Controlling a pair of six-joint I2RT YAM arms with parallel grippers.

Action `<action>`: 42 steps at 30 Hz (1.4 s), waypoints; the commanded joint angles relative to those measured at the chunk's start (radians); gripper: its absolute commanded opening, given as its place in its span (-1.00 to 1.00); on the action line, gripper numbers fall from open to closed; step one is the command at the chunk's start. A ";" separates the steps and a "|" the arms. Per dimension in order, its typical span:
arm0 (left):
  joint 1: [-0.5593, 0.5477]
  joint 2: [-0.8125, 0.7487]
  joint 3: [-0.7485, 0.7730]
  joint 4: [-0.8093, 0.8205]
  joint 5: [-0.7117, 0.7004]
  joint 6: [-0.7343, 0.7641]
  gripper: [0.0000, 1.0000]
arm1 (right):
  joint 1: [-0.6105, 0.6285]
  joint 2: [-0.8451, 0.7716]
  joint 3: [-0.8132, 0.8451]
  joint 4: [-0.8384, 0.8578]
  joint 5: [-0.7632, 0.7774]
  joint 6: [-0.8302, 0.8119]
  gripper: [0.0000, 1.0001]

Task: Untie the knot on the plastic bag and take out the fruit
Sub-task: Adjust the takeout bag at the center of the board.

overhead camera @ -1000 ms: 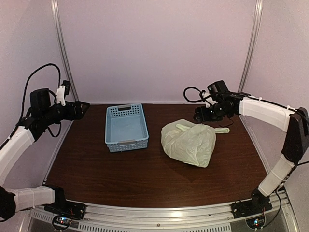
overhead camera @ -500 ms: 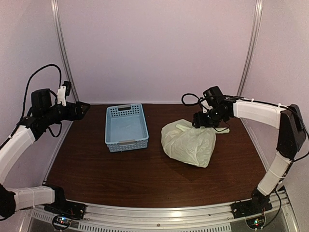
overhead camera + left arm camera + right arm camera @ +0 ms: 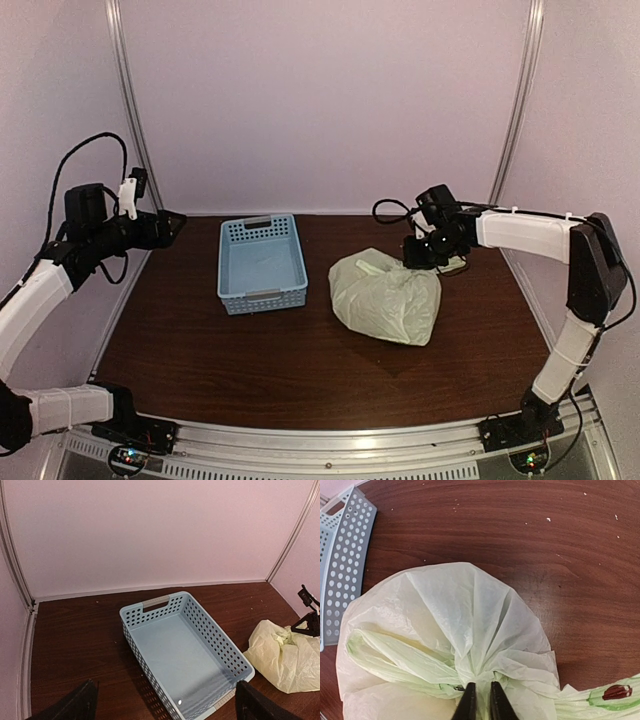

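The plastic bag (image 3: 385, 300) lies tied on the brown table, right of centre, pale yellow-green and crinkly. In the right wrist view the bag (image 3: 455, 615) fills the lower frame, and its gathered plastic runs into the knot (image 3: 487, 672). My right gripper (image 3: 481, 700) is shut on the knot, with a thin fold of plastic pinched between the two dark fingers. From above, the right gripper (image 3: 428, 255) sits at the bag's far right top. The fruit is hidden inside the bag. My left gripper (image 3: 165, 684) hangs open high at the far left, holding nothing.
A light blue perforated basket (image 3: 262, 262) stands empty left of the bag; its rim (image 3: 345, 555) shows in the right wrist view. A loose bag handle with a dark red mark (image 3: 615, 692) trails to the right. Walls close the back and sides.
My right gripper came down and left onto the bag's knot and went from open to shut. The bag shifted slightly left. The left arm stayed still.
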 commanded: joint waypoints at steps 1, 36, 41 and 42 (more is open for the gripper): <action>-0.003 0.006 -0.003 0.028 -0.009 0.009 0.95 | 0.006 0.002 -0.003 0.021 -0.021 0.008 -1.00; -0.556 0.024 -0.069 0.157 -0.124 -0.181 0.88 | 0.314 -0.425 -0.549 0.423 -0.360 0.089 -1.00; -0.683 0.155 -0.063 0.224 -0.124 -0.203 0.92 | 0.319 -0.417 -0.549 0.437 -0.408 0.063 -1.00; -0.703 0.194 -0.047 0.225 -0.129 -0.201 0.93 | 0.320 -0.415 -0.549 0.441 -0.413 0.062 -1.00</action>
